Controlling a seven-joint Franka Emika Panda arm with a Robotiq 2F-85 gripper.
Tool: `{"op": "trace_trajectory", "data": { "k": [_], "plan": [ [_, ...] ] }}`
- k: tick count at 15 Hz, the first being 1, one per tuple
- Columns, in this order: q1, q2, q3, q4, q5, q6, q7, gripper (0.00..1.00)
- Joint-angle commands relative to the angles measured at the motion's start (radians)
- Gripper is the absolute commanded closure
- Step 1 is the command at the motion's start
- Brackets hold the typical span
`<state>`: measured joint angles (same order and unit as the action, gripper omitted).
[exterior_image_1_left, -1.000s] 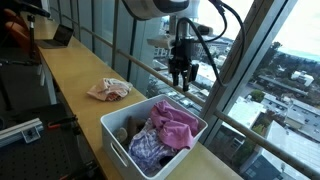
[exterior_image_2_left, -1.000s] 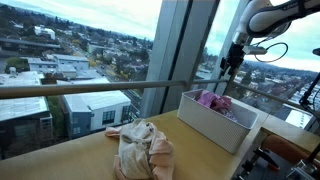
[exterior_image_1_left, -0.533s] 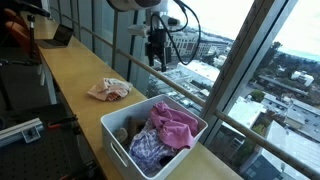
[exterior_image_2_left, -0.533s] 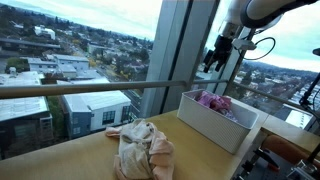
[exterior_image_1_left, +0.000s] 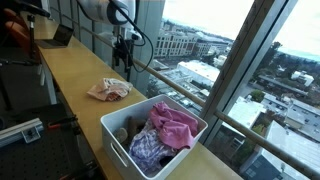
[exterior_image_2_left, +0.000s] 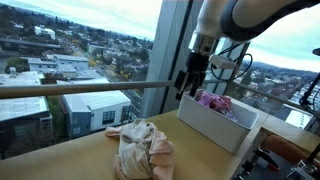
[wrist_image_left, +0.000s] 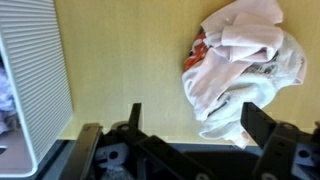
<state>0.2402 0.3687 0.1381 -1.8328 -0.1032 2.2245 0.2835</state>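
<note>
Crumpled white-and-pink cloth (exterior_image_1_left: 108, 90) is seen left of centre in an exterior view, heaped loosely on the light wooden tabletop (exterior_image_1_left: 70, 75). It lies apart from the white plastic bin (exterior_image_1_left: 125, 150) of pink and purple garments at lower centre. The black gripper (exterior_image_1_left: 125, 63) is held well above the cloth, jaws spread wide with nothing between them. In the wrist view the cloth is framed at upper right, so the height seems chosen for clearance.
</note>
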Motion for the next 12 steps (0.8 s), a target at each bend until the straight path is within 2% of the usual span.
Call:
{"op": "trace_trajectory", "data": {
  "k": [1,7,12],
  "plan": [
    [0.023,0.116,0.017,0.064,0.053,0.023,-0.01,0.0],
    [0.067,0.273,0.026,0.187,0.096,0.034,-0.007,0.0],
    [0.074,0.4,0.022,0.326,0.125,0.02,-0.021,0.0]
  ]
}}
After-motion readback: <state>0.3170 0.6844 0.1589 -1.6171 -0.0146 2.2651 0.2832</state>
